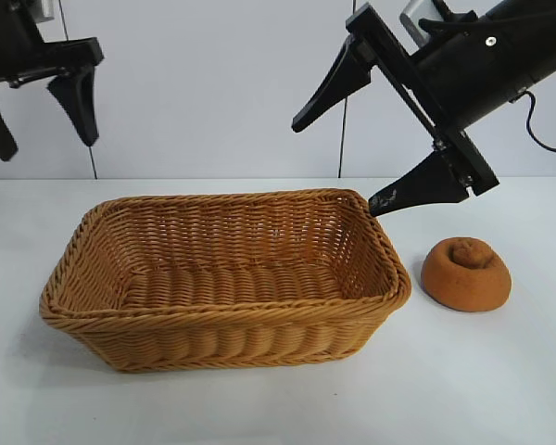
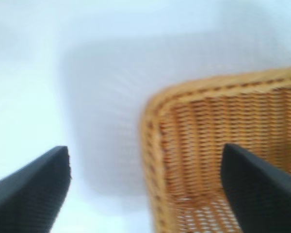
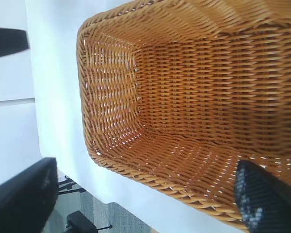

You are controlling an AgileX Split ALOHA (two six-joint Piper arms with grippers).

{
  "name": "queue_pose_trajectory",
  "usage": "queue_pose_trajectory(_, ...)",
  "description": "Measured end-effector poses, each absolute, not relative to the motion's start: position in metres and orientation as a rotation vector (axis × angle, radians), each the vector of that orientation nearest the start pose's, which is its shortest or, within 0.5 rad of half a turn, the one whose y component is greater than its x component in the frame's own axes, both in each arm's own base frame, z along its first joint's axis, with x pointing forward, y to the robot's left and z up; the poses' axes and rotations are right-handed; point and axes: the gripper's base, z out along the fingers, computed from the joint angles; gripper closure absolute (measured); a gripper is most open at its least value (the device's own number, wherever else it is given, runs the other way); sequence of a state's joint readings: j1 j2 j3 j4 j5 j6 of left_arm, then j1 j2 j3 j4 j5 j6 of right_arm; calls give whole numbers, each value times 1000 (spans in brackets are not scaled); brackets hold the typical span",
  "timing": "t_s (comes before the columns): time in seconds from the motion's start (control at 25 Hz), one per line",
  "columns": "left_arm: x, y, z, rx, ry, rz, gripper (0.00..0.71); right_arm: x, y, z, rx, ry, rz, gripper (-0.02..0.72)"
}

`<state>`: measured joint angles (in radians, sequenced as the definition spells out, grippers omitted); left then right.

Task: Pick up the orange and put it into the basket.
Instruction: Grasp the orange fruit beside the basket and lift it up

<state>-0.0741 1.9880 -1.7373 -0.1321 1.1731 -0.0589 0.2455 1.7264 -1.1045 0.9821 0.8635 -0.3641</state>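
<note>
Right gripper [image 1: 352, 139] hung spread wide and empty, high over the basket's right end, lower fingertip just above the rim corner. Orange [image 1: 466, 273] sat on the table [image 1: 500, 389] just right of the basket [image 1: 224, 278], apart from its wall, not yet touched. Likely risks: gripper was aimed over the basket, not the orange, so a straight drop would hit wicker or snag the rim; orange lay close to the wall, so one finger could wedge against the basket and shove it; squat rounded lump could squirt out if pinched off-centre. Left gripper [image 1: 37, 116] hung open, moving high above the basket's left end.
</note>
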Motion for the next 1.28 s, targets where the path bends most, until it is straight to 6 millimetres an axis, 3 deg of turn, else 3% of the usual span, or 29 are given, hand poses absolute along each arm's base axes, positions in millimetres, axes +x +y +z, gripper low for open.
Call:
queue_pose_trajectory(0.24, 420, -13, 261, -71, 2932, -47, 107, 316, 138, 224, -6, 2723, 1119, 29)
queue_pose_trajectory(0.44, 416, -15, 270, -87, 2912, -85, 119, 316, 138, 224, -6, 2723, 1119, 29)
queue_pose_trajectory(0.6, 393, -18, 291, -88, 2882, -116, 121, 315, 139, 224, -12, 2728, 1127, 29)
queue_pose_trajectory(0.76, 346, -17, 302, -54, 2904, -116, 121, 314, 139, 224, -18, 2735, 1135, 29)
queue_pose_trajectory(0.96, 268, -14, 305, -7, 2928, -98, 121, 314, 139, 224, -21, 2738, 1139, 29)
queue_pose_trajectory(1.12, 208, -11, 295, -1, 2918, -88, 121, 312, 140, 225, -34, 2752, 1156, 29)
queue_pose_trajectory(1.28, 161, -10, 276, -3, 2852, -87, 121, 312, 140, 225, -36, 2754, 1159, 29)
